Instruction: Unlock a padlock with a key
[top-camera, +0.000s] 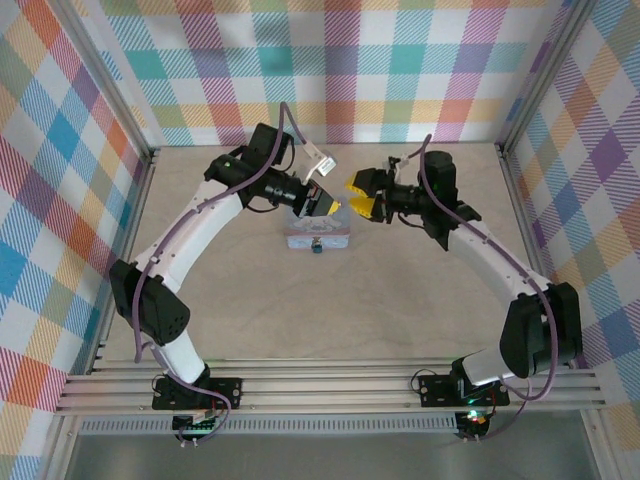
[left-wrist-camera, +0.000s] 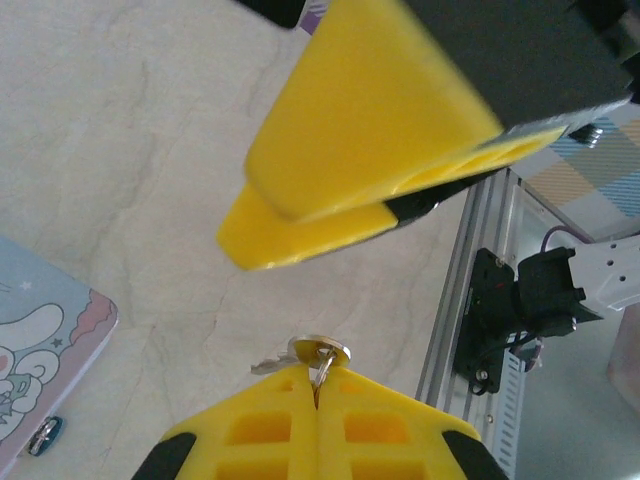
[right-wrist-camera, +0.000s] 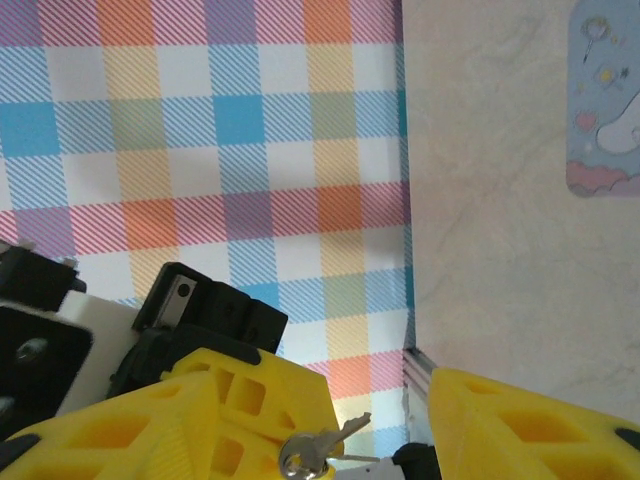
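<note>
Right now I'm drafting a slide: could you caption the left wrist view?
Left hand shut on the key, right hand open close by, padlock beside the tin.

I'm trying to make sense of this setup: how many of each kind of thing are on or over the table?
Pincers: 2, the left pincer and the right pincer
Key: 1
Padlock: 1
Tin: 1
Total: 5

counts; arms: two, left arm (top-camera: 190, 225) and right arm (top-camera: 495, 258); tin (top-camera: 335, 237): one; padlock (top-camera: 316, 247): one; key (left-wrist-camera: 318, 351): one
</note>
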